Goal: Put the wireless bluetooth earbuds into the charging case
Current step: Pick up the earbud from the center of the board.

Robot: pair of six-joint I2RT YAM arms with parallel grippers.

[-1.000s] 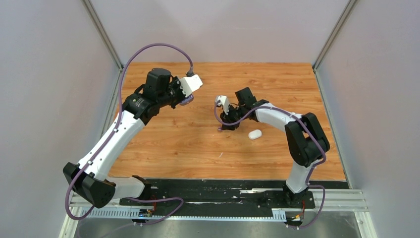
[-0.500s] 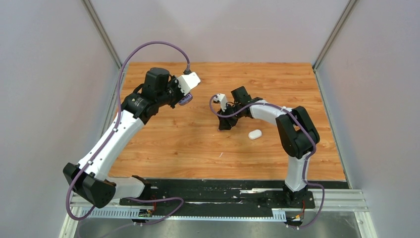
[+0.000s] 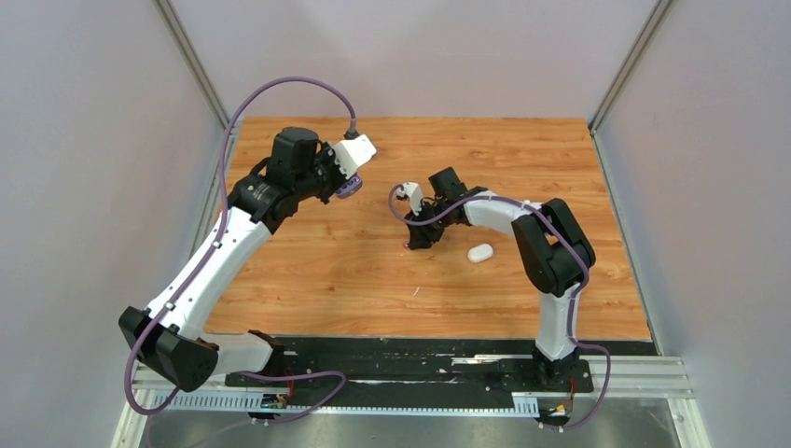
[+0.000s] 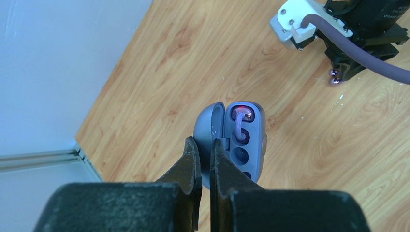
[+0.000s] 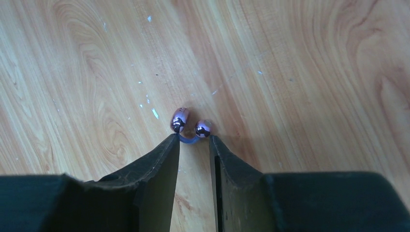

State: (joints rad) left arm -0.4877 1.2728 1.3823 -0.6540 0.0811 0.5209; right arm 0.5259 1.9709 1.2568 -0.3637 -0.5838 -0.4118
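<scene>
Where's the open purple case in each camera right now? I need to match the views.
Top external: purple case left of centre, at the left gripper.
Left wrist: centre, lid open, pinched between the fingers.
Right wrist: not in it.
Shared landmark: the right gripper, tips at a purple earbud.

Bright, even, diffuse light; only faint, soft shadows fall on the wooden surface (image 5: 290, 72). Small glare spots glint on the purple earbuds (image 5: 179, 121). At 6 o'clock the left gripper (image 4: 203, 143) and right gripper (image 5: 193, 139) look dark and blurred
</scene>
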